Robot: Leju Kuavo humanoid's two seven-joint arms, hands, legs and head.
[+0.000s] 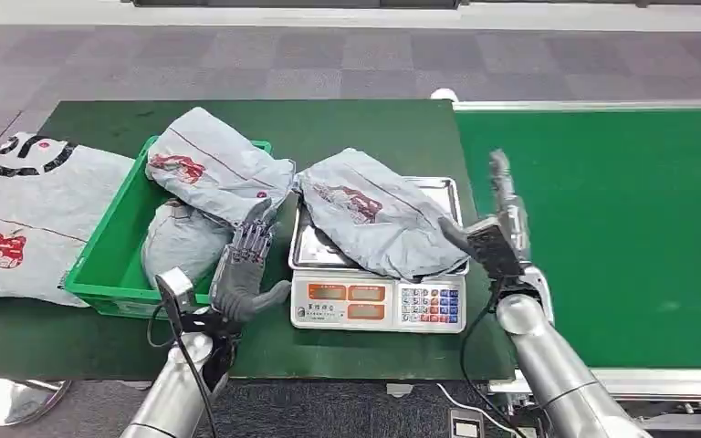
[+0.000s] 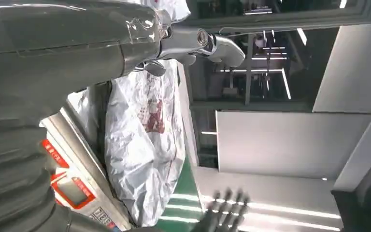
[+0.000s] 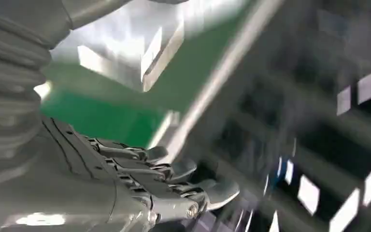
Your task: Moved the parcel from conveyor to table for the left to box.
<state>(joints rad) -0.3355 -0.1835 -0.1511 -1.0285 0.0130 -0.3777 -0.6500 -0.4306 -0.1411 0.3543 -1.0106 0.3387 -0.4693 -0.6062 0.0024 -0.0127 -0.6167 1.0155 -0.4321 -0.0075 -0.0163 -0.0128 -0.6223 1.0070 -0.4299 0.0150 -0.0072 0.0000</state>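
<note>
Crinkled grey plastic parcel (image 1: 379, 224) on steel scale (image 1: 379, 301), frame centre; left hand (image 1: 246, 265) and right hand (image 1: 497, 228) both empty, fingers spread.

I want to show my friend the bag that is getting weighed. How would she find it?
Find the dark green table left of the bright green conveyor. Near its front edge sits a silver scale with orange displays and coloured buttons. The grey parcel with a red print lies on the scale's pan, between the robot's two hands; the other grey bags lie in the green bin or flat at the table's left end.
</note>
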